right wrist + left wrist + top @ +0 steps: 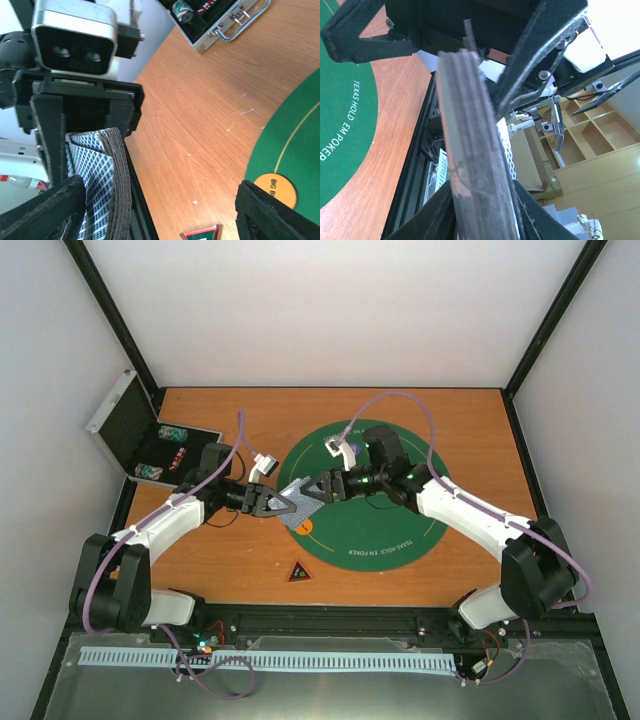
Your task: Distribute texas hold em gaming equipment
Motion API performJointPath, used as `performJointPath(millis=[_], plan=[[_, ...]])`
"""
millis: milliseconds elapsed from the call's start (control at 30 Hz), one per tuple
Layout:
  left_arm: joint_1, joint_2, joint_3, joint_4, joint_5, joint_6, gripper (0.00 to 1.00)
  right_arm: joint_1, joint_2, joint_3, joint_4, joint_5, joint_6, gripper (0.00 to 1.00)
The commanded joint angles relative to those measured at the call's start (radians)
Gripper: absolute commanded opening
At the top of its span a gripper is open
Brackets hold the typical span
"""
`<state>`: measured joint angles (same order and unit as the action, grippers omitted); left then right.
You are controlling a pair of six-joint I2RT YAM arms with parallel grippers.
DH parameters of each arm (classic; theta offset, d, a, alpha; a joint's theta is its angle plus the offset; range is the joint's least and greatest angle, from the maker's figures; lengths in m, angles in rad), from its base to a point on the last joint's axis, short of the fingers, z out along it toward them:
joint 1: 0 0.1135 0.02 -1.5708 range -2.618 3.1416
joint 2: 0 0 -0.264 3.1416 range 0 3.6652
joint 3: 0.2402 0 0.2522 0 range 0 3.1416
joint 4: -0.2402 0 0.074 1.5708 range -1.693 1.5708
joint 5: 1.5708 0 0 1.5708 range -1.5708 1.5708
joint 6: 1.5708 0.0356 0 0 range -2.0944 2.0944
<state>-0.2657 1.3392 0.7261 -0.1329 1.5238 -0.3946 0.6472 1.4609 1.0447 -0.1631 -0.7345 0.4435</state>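
- The deck of cards is clamped between the left fingers, above the bench.
- The right fingers are spread apart, with the deck's far end between them.
- A handover or a card draw is judged in hand; a square closing on the cards is called for next.

From up top I see left gripper and right gripper meeting tip to tip at the left edge of the green mat, w/ grey-blue cards between them. Orange chip on the mat just below. Triangle on table, beside the mat's near edge. Open case at far-left corner.
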Motion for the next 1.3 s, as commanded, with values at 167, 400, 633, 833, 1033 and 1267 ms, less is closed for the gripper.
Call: performJointPath(millis=[167, 400, 633, 833, 1033, 1267], plan=[[-0.003, -0.016, 0.005, 0.029, 0.040, 0.002, 0.26, 0.016, 0.020, 0.059, -0.012, -0.079, -0.036, 0.85], [-0.003, -0.012, 0.003, 0.028, 0.040, 0.002, 0.03, 0.025, 0.040, 0.058, -0.018, -0.074, -0.044, 0.85], [-0.003, -0.002, -0.001, 0.006, -0.006, 0.001, 0.01, 0.024, 0.043, 0.047, 0.010, -0.102, -0.035, 0.85], [-0.003, -0.001, 0.005, -0.003, -0.042, 0.008, 0.01, 0.028, 0.011, 0.035, 0.008, -0.181, -0.080, 0.84], [-0.001, 0.006, 0.012, -0.017, -0.094, 0.011, 0.01, 0.045, 0.010, -0.010, 0.001, -0.137, -0.078, 0.83], [-0.002, 0.003, 0.020, -0.067, -0.120, 0.059, 0.01, 0.045, 0.013, -0.022, -0.002, -0.157, -0.094, 0.66]])
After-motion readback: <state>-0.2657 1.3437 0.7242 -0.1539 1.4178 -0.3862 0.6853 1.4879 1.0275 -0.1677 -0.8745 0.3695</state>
